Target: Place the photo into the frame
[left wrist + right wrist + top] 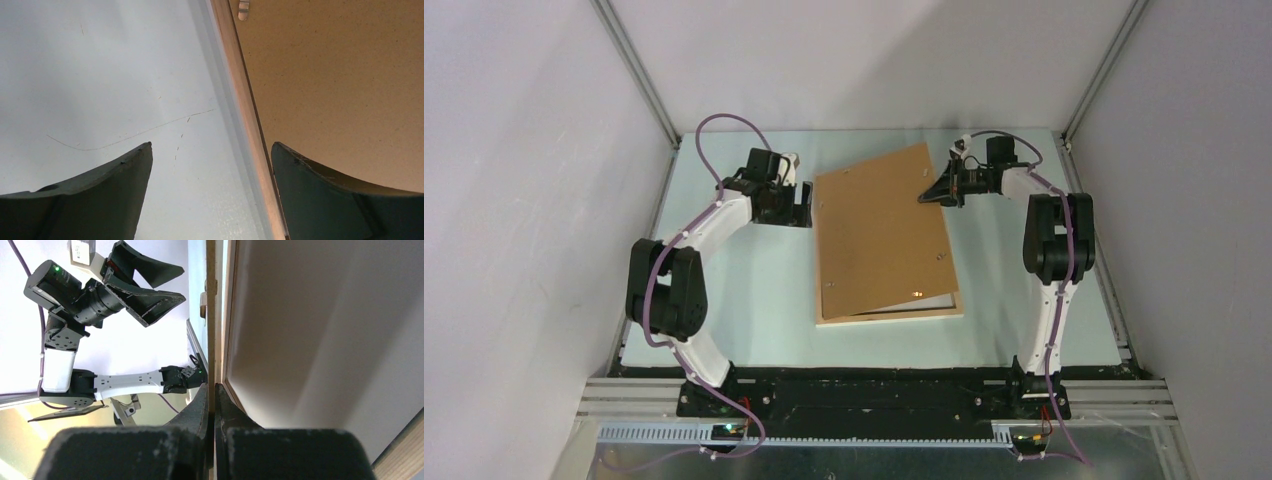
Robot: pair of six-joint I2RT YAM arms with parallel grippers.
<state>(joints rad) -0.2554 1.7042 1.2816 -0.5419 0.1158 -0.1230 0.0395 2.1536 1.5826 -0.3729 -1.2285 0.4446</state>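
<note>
The frame (889,316) lies flat near the middle of the worktop (754,290), its pale wood rails showing along the 9 o'clock and 6 o'clock sides. A brown backing board (879,230) covers most of it and sits askew, its far corner swung out toward 1 o'clock. The right hand (931,196) reaches in from 3 o'clock and grips the board's right edge close to that far corner. In the right wrist view its fingers (197,415) are closed tight on the thin board edge. The left hand (805,205) is at the frame's 10 o'clock corner, spread wide and holding nothing. In the left wrist view one of its fingers (100,200) is over bare worktop and the other over the board, with the frame's rail running between them. A small metal clip (243,9) sits on the board near that rail. A pale strip (924,299) shows between the board's near edge and the frame's 6 o'clock rail; whether it is the photo cannot be told.
</note>
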